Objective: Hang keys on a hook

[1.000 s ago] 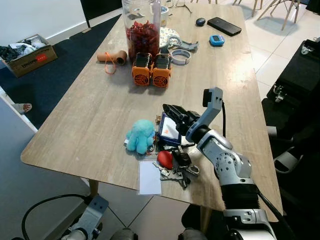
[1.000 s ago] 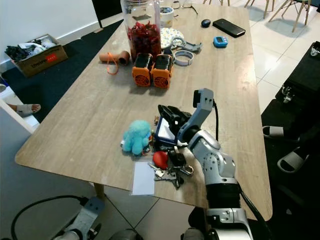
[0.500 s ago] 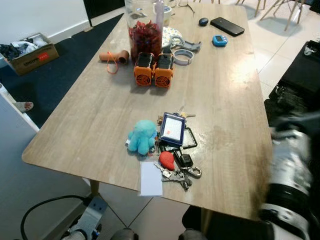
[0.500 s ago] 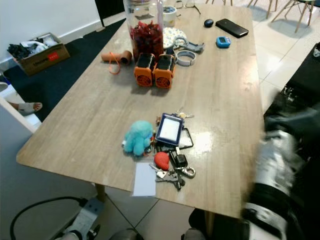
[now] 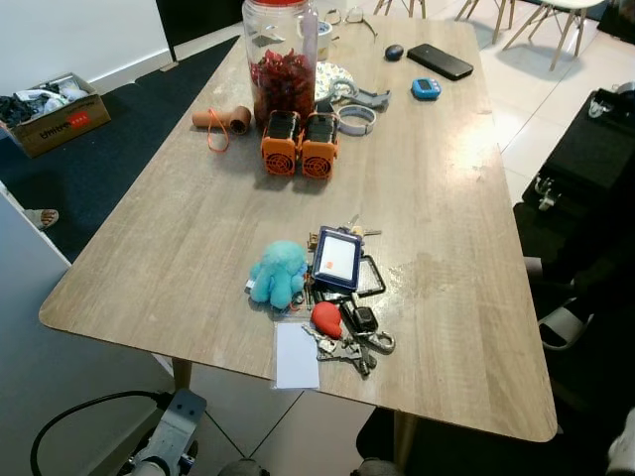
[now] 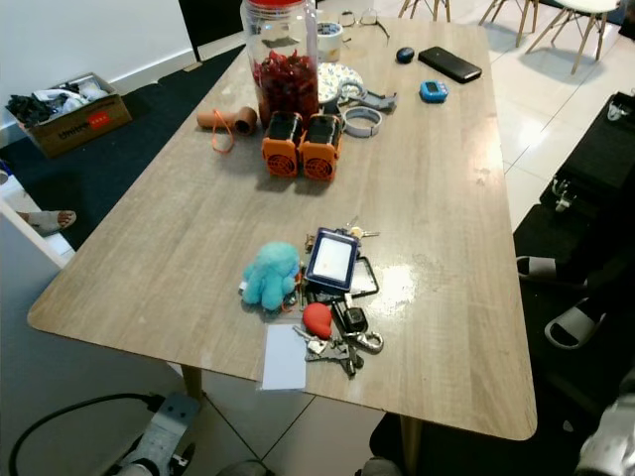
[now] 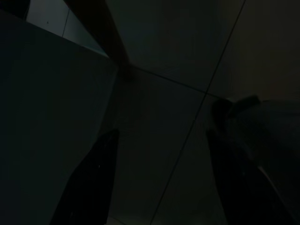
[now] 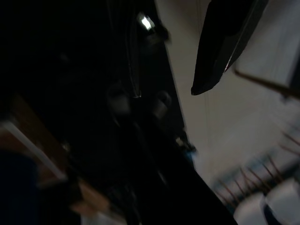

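Note:
The bunch of keys [image 5: 349, 346] lies flat near the front edge of the wooden table [image 5: 208, 208]. A blue plush charm [image 5: 279, 271], a dark blue card holder [image 5: 337, 258], a red charm [image 5: 326, 317] and a white card [image 5: 295, 354] lie with it. Nothing touches the bunch. A pale sliver of my right arm [image 6: 610, 446] sits low, off the table's front right corner; its wrist view is blurred and dark. My left arm [image 5: 171, 436] hangs idle below the front edge, and its gripper [image 7: 159, 187] is open over dark floor.
Farther back on the table stand a tall jar of red pieces [image 5: 282, 59], two orange devices [image 5: 300, 144], a cardboard tube [image 5: 223, 117], a blue timer [image 5: 427, 87] and a phone [image 5: 443, 61]. A black case [image 5: 585, 149] stands on the floor to the right, a cardboard box [image 5: 50, 111] to the left.
My right arm, which reached over the key bunch a second ago, has swung back to the right and dropped below the table's front corner. The keys stay where they lay.

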